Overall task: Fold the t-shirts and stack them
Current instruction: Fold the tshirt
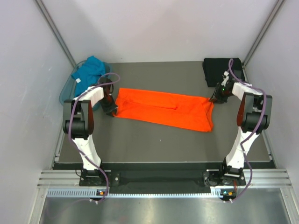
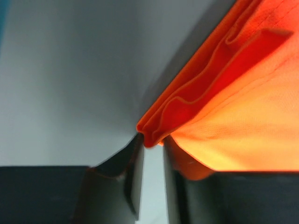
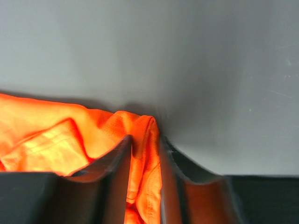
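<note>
Orange t-shirt (image 1: 163,109), folded into a long strip, is lying across the tabletop (image 1: 163,144) with one end just in front of the black t-shirt (image 1: 219,67), and I am taking its ends for the crosswise fold. My right claw (image 3: 145,137), at the end beside the black t-shirt, is clamping cloth. My left claw (image 2: 153,137), at the farthest end, is standing slightly apart around the corner; I cannot tell whether it is biting, so I am judging it needs a firm pinch before both ends lift.
</note>
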You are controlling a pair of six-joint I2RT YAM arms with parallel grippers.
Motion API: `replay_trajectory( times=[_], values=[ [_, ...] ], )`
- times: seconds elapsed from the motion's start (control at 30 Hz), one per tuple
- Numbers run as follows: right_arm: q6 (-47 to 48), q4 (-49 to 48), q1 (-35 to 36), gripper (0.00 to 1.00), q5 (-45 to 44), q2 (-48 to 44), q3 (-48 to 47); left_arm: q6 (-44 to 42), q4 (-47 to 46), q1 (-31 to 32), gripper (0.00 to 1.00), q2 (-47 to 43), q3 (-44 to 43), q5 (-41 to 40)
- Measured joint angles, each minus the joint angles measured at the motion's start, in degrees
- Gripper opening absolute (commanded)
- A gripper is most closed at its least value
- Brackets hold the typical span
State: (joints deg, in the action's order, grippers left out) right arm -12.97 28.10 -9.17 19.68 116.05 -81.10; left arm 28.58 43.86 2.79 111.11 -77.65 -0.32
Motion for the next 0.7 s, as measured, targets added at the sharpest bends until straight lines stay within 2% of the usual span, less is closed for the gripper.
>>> replay_trajectory(
  times=[0.03, 0.07, 0.17, 0.43, 0.7],
  values=[
    [0.0, 0.2, 0.1, 0.21, 0.0, 0.0, 0.0, -0.2, -0.2, 0.0, 0.21, 0.3, 0.0, -0.1],
    [0.0, 0.4, 0.2, 0.09, 0.0, 0.2, 0.0, -0.3, -0.3, 0.0, 0.14, 0.4, 0.0, 0.0],
    [-0.2, 0.5, 0.4, 0.0, -0.2, 0.7, 0.0, -0.4, -0.3, 0.2, 0.0, 0.7, -0.4, 0.2],
    [-1.5, 0.6, 3.5, 0.0, -3.7, 1.7, -3.2, 0.2, -1.1, 0.5, 0.0, -0.1, 0.8, 0.1],
    [-4.3, -1.9, 8.9, 0.0, -5.0, 7.8, -15.6, 4.6, -3.5, 3.4, 0.0, -9.5, 13.4, -0.9]
  ],
)
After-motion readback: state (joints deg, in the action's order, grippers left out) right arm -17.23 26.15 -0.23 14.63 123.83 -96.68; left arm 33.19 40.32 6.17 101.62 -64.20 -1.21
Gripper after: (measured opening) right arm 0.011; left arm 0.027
